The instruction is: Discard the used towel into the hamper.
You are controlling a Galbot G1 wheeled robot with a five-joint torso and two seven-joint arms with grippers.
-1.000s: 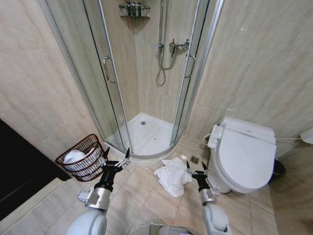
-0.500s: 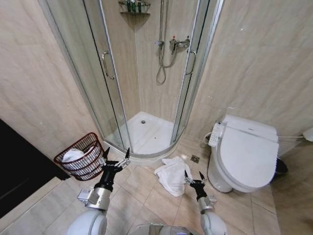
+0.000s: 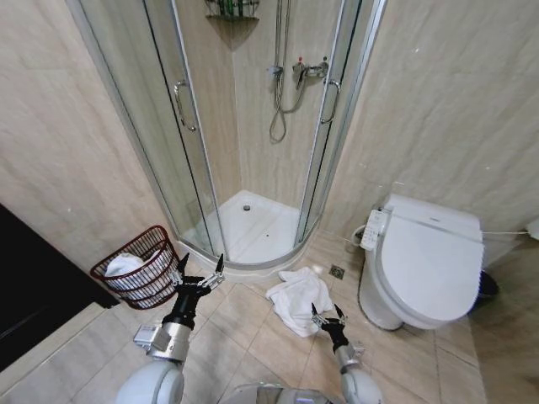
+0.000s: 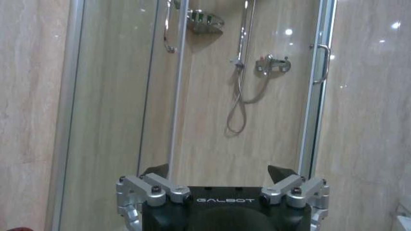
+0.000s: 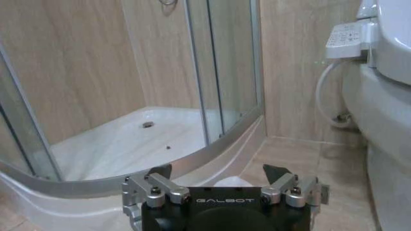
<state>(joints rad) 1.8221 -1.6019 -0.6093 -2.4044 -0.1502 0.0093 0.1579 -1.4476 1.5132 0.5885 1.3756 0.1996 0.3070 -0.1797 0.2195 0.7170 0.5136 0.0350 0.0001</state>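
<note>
Beige tiled floor below my claws. White towel crumpled on tiles, just ahead of my right claw. Reddish-brown wire hamper stands on floor to outer side of my left claw. Toilet base on floor beyond right claw's outer side. Small floor drain past towel.
</note>
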